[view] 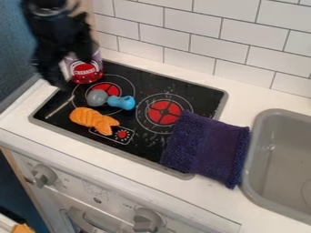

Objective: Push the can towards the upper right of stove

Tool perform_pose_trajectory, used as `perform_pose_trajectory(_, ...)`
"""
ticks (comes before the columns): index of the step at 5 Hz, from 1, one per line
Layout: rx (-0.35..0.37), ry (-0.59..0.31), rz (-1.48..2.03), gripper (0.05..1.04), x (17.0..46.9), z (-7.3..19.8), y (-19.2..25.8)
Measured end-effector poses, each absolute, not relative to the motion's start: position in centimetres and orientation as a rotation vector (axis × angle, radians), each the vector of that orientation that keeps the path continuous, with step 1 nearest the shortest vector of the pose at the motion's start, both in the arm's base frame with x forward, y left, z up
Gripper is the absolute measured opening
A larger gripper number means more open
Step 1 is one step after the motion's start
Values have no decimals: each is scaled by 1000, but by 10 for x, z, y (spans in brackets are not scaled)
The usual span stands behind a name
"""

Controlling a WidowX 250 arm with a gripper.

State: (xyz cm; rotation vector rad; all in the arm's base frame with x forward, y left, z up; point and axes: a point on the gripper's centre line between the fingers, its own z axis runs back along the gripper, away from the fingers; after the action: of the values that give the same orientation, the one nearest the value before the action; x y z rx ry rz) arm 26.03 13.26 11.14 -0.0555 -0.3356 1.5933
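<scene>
Can at the upper-left corner of the toy stove, dark gripper close by

A can [86, 72] with a red label stands upright at the upper-left corner of a black stove top [203, 93], just beyond a round burner marking. The black end effector [63, 67] hangs down from the upper left, in front of part of the can and at its left. Whether it is wide or narrow I cannot tell, as it is blurred; nor is it clear whether it touches the can.

Nearer the viewer, a grey rounded piece [97, 97] lies over the edge of the left red burner [107, 88], with a blue toy piece [121, 102] beside it on the right. Below them lies an orange, sliced-looking piece [93, 119] (its ridges look like a row of rounds), and to its left a thin stick [60, 107] lies at a slant. A second red burner [164, 112] sits near the middle of the stove top.

A dark purple cloth [209, 148] drapes over the stove's right-hand edge onto the white counter [267, 99], beside a grey sink [254, 157]. White tiles [191, 22] line the wall behind, and grey knobs [43, 175] are on the stove's front.
</scene>
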Motion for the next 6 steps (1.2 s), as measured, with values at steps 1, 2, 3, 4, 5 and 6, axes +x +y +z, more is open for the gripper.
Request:
perform_pose_trajectory(1, -53, -374, 1716, 1000, 258, 109, 161)
perform_pose_trajectory(2, -78, -398, 1795, 1000, 275, 104, 180)
perform_pose_trajectory(3, -60, -444, 1859, 1000, 290, 97, 198)
perform_pose_trajectory(4, -14, -456, 1895, 1000, 297, 88, 211)
perform_pose_trajectory(5, 5, -451, 1920, 1000, 306, 79, 221)
perform_pose_trajectory(6, 1, -411, 1939, 1000, 314, 68, 228)
